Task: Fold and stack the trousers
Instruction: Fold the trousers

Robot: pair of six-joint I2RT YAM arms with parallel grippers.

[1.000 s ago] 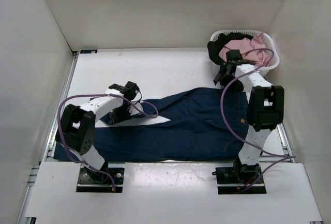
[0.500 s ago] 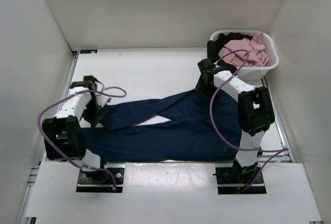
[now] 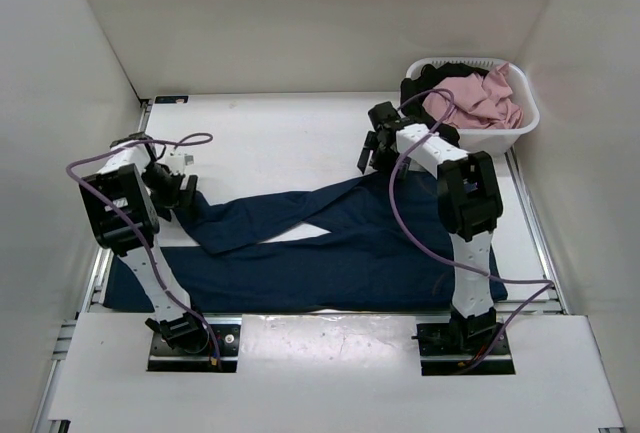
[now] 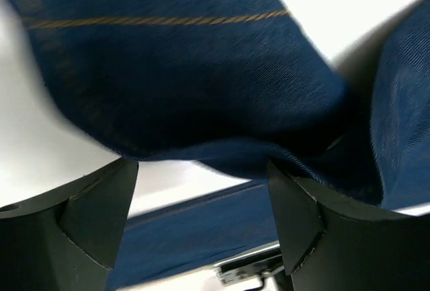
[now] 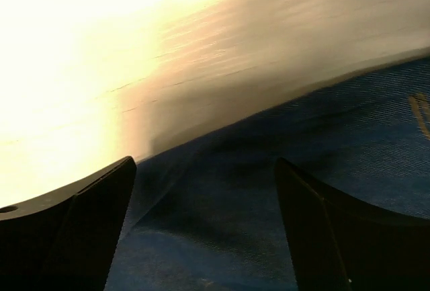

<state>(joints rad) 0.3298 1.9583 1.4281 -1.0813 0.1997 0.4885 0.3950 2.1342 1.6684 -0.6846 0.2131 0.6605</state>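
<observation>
The dark navy jeans (image 3: 380,253) lie spread on the white table. One leg runs along the near edge. The other angles from the upper right to the left. My left gripper (image 3: 183,196) is at the left end of that angled leg. In the left wrist view the gripper (image 4: 201,170) is wide open with raised denim (image 4: 188,82) just ahead of its jaws. My right gripper (image 3: 372,158) hovers at the jeans' far edge. In the right wrist view the gripper (image 5: 205,163) is open over flat denim (image 5: 282,197). The tan patch does not show.
A white basket (image 3: 525,125) at the back right holds a pink garment (image 3: 480,98) and a black garment (image 3: 420,88). White walls close in the table (image 3: 270,143) on the left, right and back. The arm bases stand at the near edge.
My left gripper has swung left, and the end of the angled leg now lies further left. My right gripper has moved left from beside the basket to the jeans' far edge.
</observation>
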